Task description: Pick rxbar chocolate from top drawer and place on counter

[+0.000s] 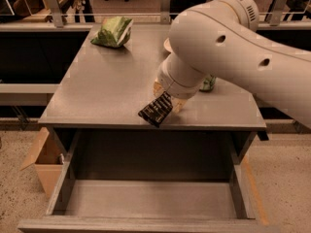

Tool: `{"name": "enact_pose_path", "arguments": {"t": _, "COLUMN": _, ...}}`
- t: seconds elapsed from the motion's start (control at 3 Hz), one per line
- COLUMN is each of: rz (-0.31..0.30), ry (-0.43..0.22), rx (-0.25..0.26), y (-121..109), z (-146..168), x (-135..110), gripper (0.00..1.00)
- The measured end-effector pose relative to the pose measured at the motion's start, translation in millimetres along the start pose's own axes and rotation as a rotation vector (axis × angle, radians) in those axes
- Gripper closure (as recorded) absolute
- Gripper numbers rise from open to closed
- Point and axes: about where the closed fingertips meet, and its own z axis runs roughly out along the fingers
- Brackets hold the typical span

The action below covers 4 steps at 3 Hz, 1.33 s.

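Now the tool (167, 99) is pinched tight on the rxbar chocolate (154, 111), just over the front edge of the worktop (107, 91). It should move further in over the worktop, go down slowly, lay the bar flat, then let go.

One rxbar chocolate (154, 112), clamped in one gripper (166, 101) over the front edge of one counter (104, 89). One top drawer (146, 223), open. Two green things: one snack bag (113, 31), one (208, 84) half hidden behind one arm (233, 47). One cardboard box (40, 161).
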Motion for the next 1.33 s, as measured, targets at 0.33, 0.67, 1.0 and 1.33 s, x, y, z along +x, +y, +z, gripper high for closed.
{"name": "enact_pose_path", "arguments": {"t": 0.33, "rz": 0.000, "ry": -0.022, "rx": 0.008, "y": -9.1, "z": 12.6, "x": 3.3, "gripper": 1.00}}
{"name": "enact_pose_path", "arguments": {"t": 0.67, "rz": -0.002, "ry": -0.019, "rx": 0.007, "y": -8.6, "z": 11.1, "x": 2.6, "gripper": 0.82}}
{"name": "enact_pose_path", "arguments": {"t": 1.0, "rz": -0.003, "ry": -0.018, "rx": 0.007, "y": -8.8, "z": 10.5, "x": 1.9, "gripper": 0.57}}
{"name": "enact_pose_path", "arguments": {"t": 1.33, "rz": -0.005, "ry": -0.018, "rx": 0.007, "y": -8.9, "z": 10.0, "x": 1.3, "gripper": 0.35}}
